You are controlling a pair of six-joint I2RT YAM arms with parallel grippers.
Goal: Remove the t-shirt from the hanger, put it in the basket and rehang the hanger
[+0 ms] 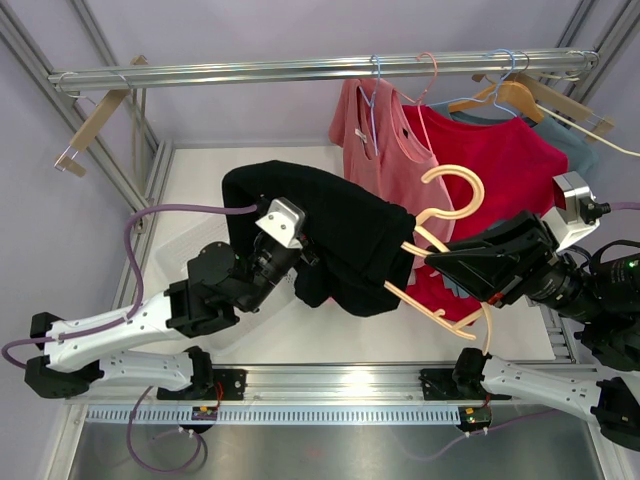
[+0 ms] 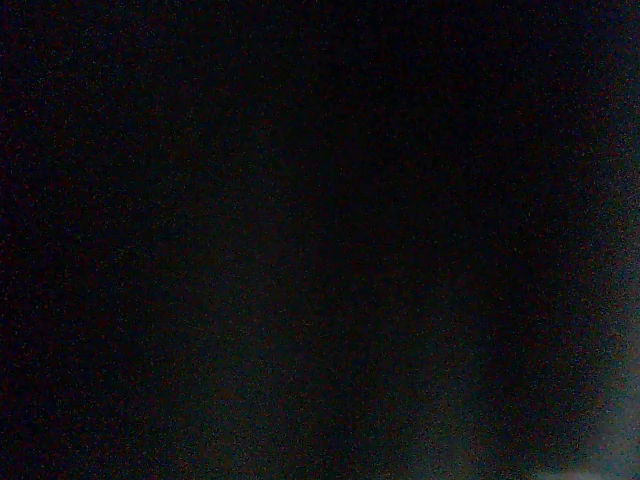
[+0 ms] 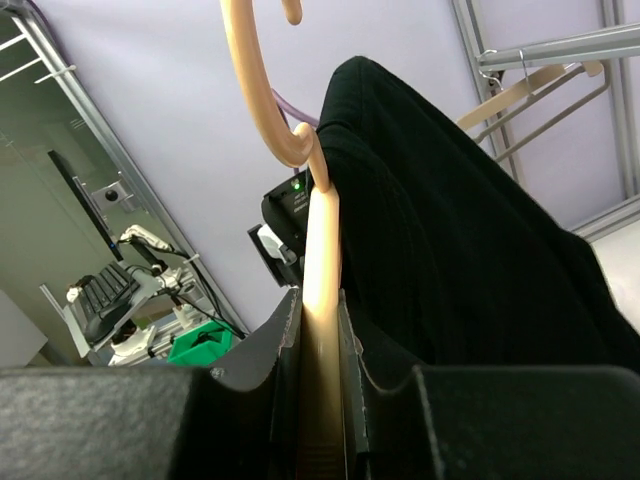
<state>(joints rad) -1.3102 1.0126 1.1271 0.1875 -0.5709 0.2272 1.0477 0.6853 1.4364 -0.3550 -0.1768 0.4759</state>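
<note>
Our right gripper [image 3: 320, 335] has its jaws closed hard against one flat shoulder bar of the cream hanger [image 3: 321, 240], just below the hook, so the frame stays fixed in the air while the cloth is worked off it. The other shoulder bar is still inside the shirt, which needs to slide clear

The black t-shirt [image 1: 340, 225] hangs to the left of that gripper, bunched over the end of our left arm [image 1: 215, 285]. One edge lies against the hanger's shoulder bars, close in front of the right fingertips; the rest is drawn away toward the left arm. We judge it about half off, with one shoulder bar still inside it

Our left gripper is buried in the fabric. Its wrist camera shows only darkness, most likely cloth over the lens, so we cannot tell whether its jaws have hold of the shirt

Beyond both grippers, other garments [image 1: 400, 150] hang on the rail [image 1: 330, 70], apart from this work
</note>
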